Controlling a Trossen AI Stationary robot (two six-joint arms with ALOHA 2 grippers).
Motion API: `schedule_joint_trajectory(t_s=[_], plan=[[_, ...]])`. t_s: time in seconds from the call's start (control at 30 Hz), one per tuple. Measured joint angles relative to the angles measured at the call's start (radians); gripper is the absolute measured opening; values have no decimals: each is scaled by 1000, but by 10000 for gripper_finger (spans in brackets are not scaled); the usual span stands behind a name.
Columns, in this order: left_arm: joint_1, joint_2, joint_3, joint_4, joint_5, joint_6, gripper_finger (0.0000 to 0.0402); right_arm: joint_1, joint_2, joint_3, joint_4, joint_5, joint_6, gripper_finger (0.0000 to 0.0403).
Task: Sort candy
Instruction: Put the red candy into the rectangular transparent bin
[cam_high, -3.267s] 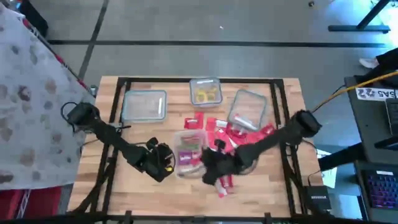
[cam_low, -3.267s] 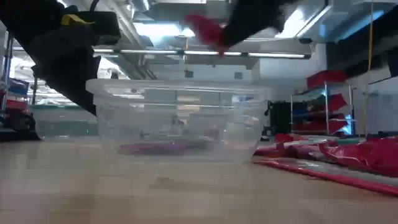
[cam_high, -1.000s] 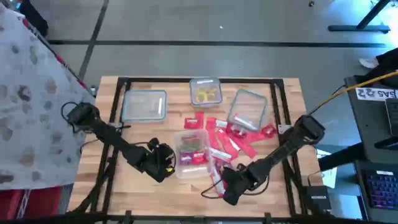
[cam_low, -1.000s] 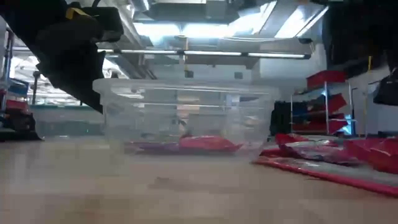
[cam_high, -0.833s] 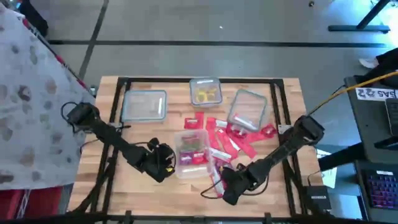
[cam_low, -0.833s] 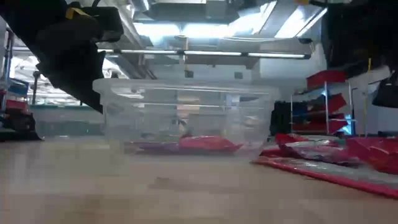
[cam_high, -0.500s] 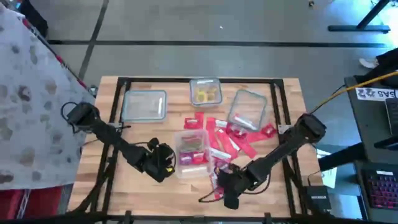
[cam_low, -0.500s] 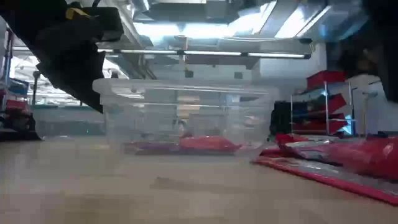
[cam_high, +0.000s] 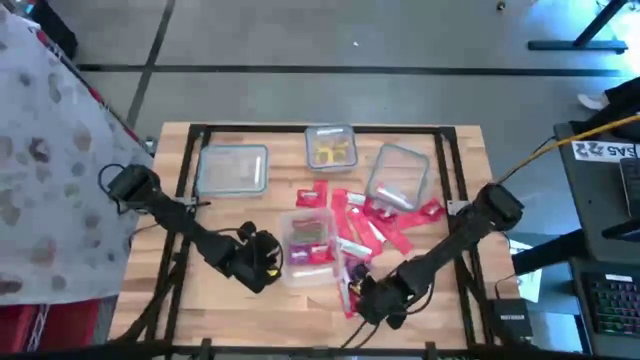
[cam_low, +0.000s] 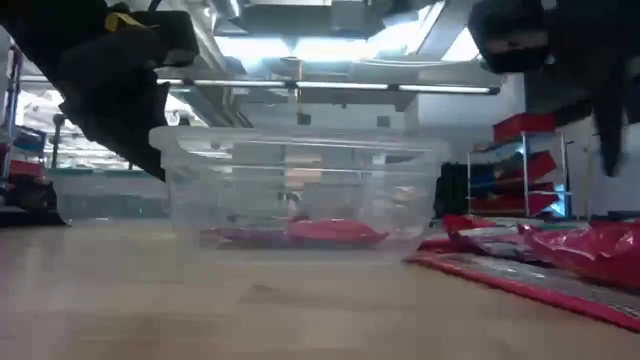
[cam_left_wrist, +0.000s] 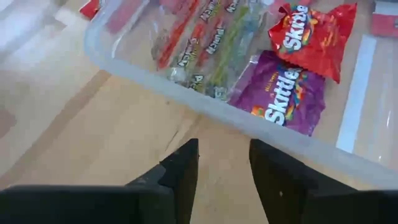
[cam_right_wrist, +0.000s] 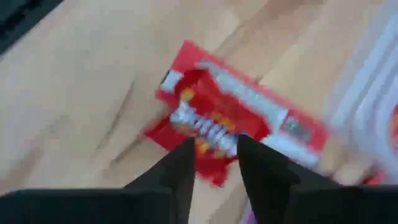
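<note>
A clear tub (cam_high: 307, 243) near the table's middle holds a red candy packet (cam_left_wrist: 314, 34), a purple one (cam_left_wrist: 292, 93) and long striped packets (cam_left_wrist: 205, 43). My left gripper (cam_left_wrist: 224, 162) stands open on the tub's left side, just short of its wall (cam_left_wrist: 249, 121), with nothing between its fingers. My right gripper (cam_right_wrist: 216, 155) points down near the table's front edge, open, over a loose red candy packet (cam_right_wrist: 233, 121), which lies on top of a long red-and-white packet. My right gripper comes at the red packet from above, and its fingertips (cam_right_wrist: 186, 158) stand over the packet's near edge (cam_right_wrist: 214, 168). I cannot tell whether they touch it. The packet lies across the long packet.
Several loose red packets (cam_high: 375, 225) lie right of the middle tub. At the far side stand three more clear tubs: one at the left (cam_high: 233, 168), one with yellow pieces (cam_high: 331, 148), one at the right (cam_high: 398, 178). Bare wood lies along the front and left.
My right gripper has rolled about its own axis and come down over the front of the table. The red packet under it has shifted and turned. My left gripper has kept still.
</note>
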Motion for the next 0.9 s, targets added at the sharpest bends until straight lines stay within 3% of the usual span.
schedule_joint_trajectory(t_s=[0.2, 0.37, 0.47, 0.63, 0.8, 0.9], plan=[[11, 0, 0, 0, -1, 0, 129, -24, 30, -3, 19, -12, -166, 148], [13, 0, 0, 6, -1, 0, 129, -25, 75, -4, 14, -2, -166, 140], [13, 0, 0, 9, -1, 0, 129, -28, 80, -4, 15, 1, -42, 129], [13, 0, 0, 16, 0, 1, 129, -56, 79, -4, 2, -15, 327, 114], [13, 0, 0, 17, -1, 4, 129, -113, 78, -4, 10, -179, 659, 113], [13, 0, 0, 20, 0, 4, 129, -142, 77, 13, 10, -258, 750, 113]])
